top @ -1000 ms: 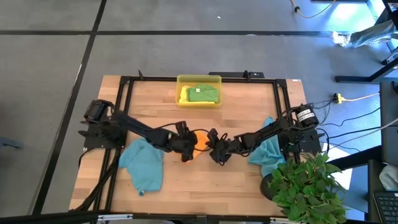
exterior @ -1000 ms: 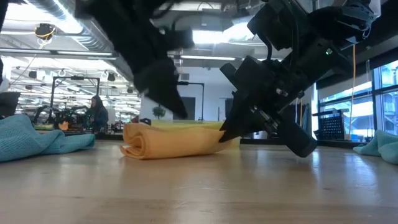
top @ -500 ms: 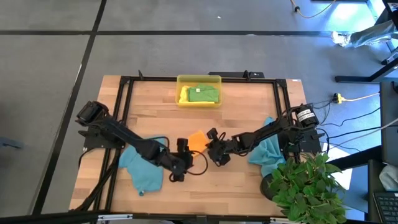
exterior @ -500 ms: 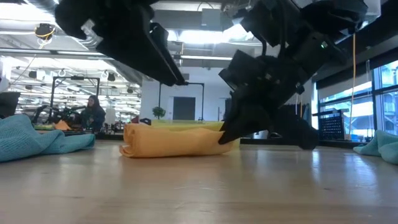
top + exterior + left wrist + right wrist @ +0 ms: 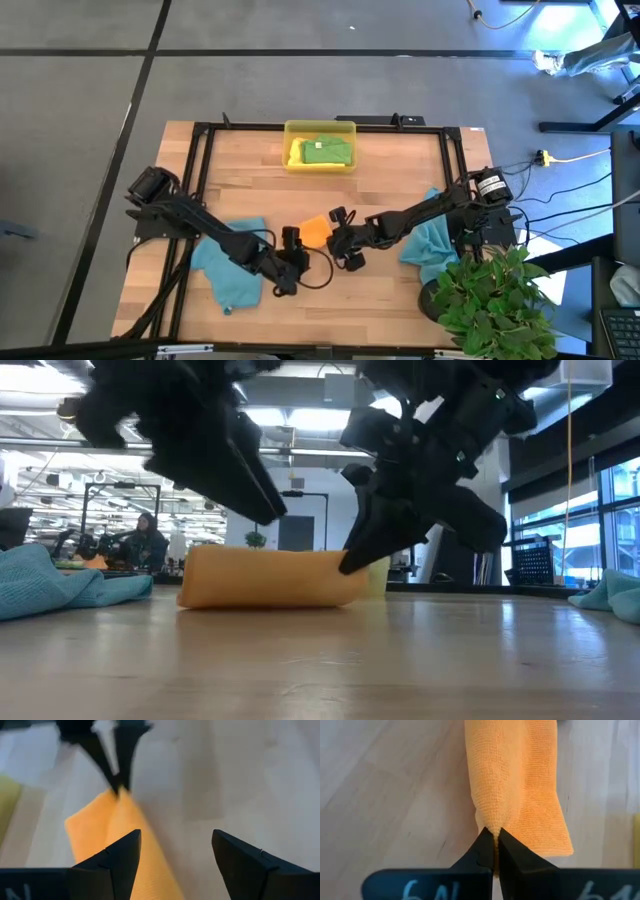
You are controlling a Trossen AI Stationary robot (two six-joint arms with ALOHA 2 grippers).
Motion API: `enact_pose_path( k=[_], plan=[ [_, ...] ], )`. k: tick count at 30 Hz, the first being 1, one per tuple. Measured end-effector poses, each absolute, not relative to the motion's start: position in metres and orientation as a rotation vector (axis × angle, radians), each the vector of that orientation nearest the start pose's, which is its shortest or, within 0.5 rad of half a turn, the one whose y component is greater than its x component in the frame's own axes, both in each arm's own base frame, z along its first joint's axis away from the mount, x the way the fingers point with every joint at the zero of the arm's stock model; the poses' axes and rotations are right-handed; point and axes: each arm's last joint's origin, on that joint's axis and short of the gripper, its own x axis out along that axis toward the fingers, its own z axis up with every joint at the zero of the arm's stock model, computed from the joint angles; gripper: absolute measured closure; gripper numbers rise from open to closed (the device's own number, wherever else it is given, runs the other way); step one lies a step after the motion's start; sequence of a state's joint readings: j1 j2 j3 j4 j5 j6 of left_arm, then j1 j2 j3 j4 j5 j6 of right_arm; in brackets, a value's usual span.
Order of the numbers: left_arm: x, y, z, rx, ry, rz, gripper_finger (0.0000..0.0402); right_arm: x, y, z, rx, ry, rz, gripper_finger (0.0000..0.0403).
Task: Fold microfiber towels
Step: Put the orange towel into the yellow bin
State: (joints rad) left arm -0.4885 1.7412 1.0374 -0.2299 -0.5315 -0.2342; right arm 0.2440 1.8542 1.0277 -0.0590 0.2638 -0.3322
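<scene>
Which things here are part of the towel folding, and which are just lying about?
Job:
- orange towel, pinched by the right gripper
- left gripper, open beside it
- teal towel at the left
- teal towel at the right
- green towel in the tray

Lying about:
- potted plant

Orange towel [image 5: 316,229] folded mid-table; teal towels [image 5: 229,264] crumpled each side; green in tray

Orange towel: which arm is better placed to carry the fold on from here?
Right, most likely. The right gripper is pinched shut on the orange towel at its corner. The left gripper is open and holds nothing, hanging beside the towel, so it would have to re-grasp first.
</scene>
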Motion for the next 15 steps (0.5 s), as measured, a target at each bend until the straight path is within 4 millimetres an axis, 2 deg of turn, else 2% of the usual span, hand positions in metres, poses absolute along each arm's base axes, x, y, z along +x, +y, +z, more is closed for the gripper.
enact_pose_path(
  k=[7, 15],
  plan=[
    [0.311, -0.149, 0.167, 0.215, 0.839, 0.166, 0.0165, 0.357, 0.081, 0.146, -0.496, 0.869, 0.112, 0.0397],
    [0.312, -0.137, 0.157, 0.207, 0.906, 0.238, 0.0165, 0.358, 0.075, 0.146, -0.455, 0.877, 0.110, 0.0397]
  ],
)
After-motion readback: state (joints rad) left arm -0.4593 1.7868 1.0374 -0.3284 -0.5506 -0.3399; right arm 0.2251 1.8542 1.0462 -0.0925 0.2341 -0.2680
